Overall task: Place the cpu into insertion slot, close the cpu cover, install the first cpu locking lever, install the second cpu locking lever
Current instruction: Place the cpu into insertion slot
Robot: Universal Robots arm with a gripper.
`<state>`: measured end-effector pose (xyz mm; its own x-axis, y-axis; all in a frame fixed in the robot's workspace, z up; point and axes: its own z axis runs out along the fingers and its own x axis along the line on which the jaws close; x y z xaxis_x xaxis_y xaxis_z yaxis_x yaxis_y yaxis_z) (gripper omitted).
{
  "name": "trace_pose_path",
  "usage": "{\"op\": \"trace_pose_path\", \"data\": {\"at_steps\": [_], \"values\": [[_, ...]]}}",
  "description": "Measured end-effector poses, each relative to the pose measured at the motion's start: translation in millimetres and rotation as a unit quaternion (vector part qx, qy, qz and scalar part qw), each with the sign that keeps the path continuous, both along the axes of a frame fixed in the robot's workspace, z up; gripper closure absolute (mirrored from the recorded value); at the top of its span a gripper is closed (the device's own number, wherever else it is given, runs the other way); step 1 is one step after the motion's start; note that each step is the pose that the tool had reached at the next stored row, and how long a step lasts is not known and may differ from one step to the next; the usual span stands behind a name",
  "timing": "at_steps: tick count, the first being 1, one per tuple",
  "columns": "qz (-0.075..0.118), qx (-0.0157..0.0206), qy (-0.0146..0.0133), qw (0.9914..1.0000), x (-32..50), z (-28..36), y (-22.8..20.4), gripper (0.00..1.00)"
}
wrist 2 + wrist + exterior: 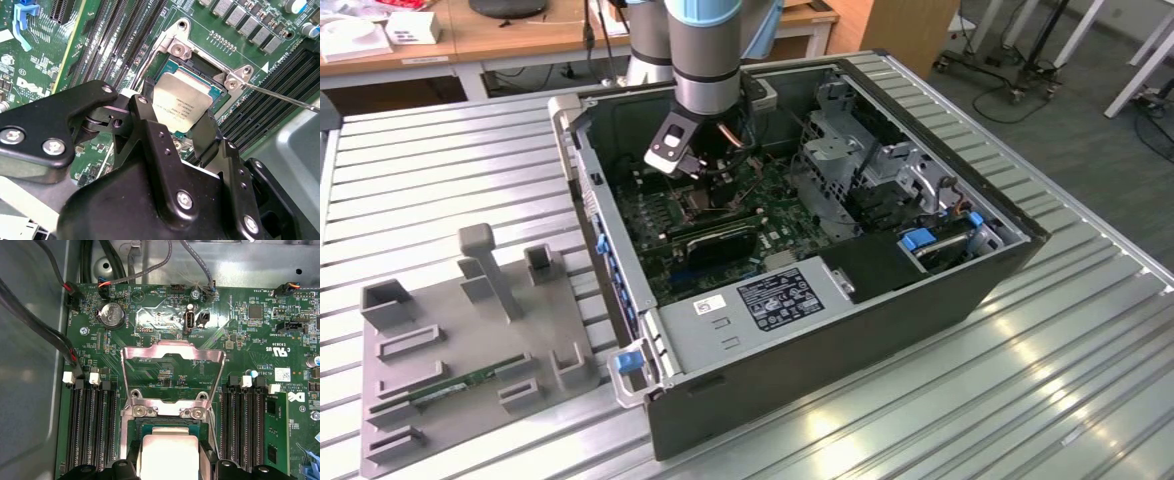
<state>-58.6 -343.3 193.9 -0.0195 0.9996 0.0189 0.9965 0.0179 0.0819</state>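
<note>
In both wrist views the pale silver cpu (181,102) (170,452) sits between my two black fingers (204,131), level with or just above the insertion slot (218,93) (165,427); I cannot tell whether it rests in it. My gripper (177,114) (170,461) is shut on the cpu's two opposite edges. The silvery cpu cover (172,353) is swung open and lies back from the slot on the green board. A thin wire locking lever (285,98) sticks out unlatched beside the slot. In the exterior view my gripper (706,172) reaches down into the open computer case (947,290).
Long black memory slots (92,430) (247,425) flank the socket on both sides. Cables (60,285) hang along the case wall. On the exterior view's left, a grey fixture plate (447,400) with upright blocks stands on the ribbed metal table (1067,400).
</note>
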Motion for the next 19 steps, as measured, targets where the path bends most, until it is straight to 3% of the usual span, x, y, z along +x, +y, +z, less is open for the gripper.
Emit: {"op": "trace_pose_path", "data": {"at_steps": [19], "values": [[0.0, 0.0001, 0.0, 1.0, 0.0, 1.0, 0.0, 0.46]]}}
